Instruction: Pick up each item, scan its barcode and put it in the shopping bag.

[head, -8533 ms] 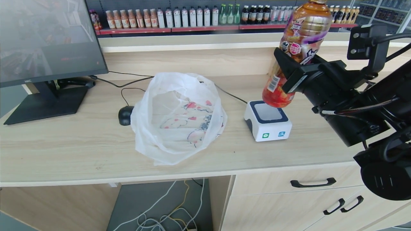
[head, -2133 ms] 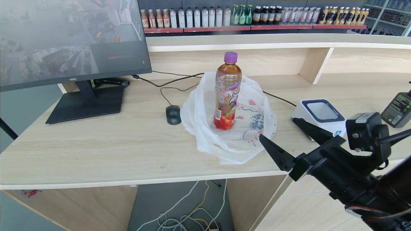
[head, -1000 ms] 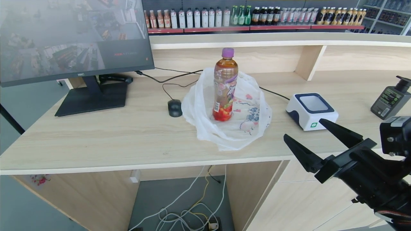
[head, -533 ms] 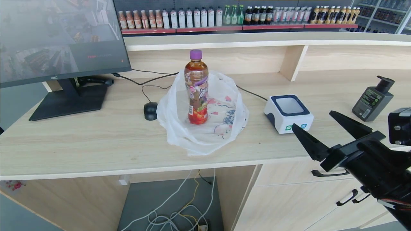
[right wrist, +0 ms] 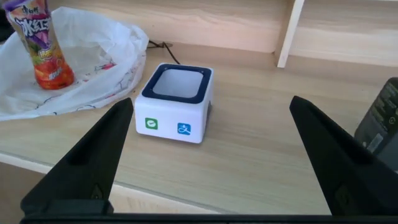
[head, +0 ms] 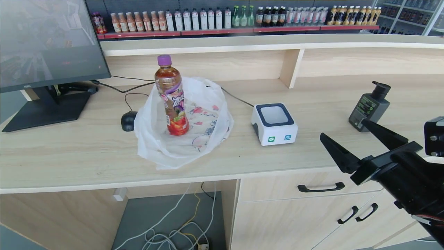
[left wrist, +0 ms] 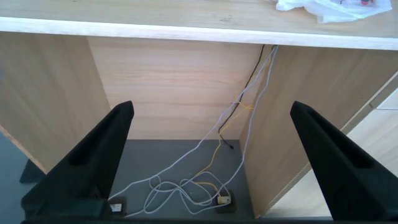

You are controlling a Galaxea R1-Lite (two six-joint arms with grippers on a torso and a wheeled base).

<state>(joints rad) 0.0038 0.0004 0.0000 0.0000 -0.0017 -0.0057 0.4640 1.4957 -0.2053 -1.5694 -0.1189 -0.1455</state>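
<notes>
The drink bottle (head: 171, 97) is clear plastic with amber tea inside, a purple cap and a purple and red label, with a small barcode low on its side. It stands upright inside the white shopping bag (head: 211, 119), whose thin sides have slumped open around it on the counter (head: 86, 152). The other item is a dark, squarish pump bottle (head: 368, 108) with a black pump head and a green printed label.

From the right gripper (head: 343, 129), the drink bottle and bag are well off to its left and farther in over the counter. The white scanner (head: 274, 124) with its dark-rimmed window sits between the bag and the gripper. The pump bottle stands upright just beyond the tip of the gripper's right finger, not touching it.

The right arm is held out in front of the counter edge, above the drawers (head: 308, 205), with the gripper aimed in at the counter top. Its two black fingers are spread wide with nothing between them.

The left gripper (left wrist: 211, 109) hangs lower, just above the height of the counter top, facing the gap under the counter where cables (left wrist: 199, 180) lie. It too is spread wide and empty.
</notes>
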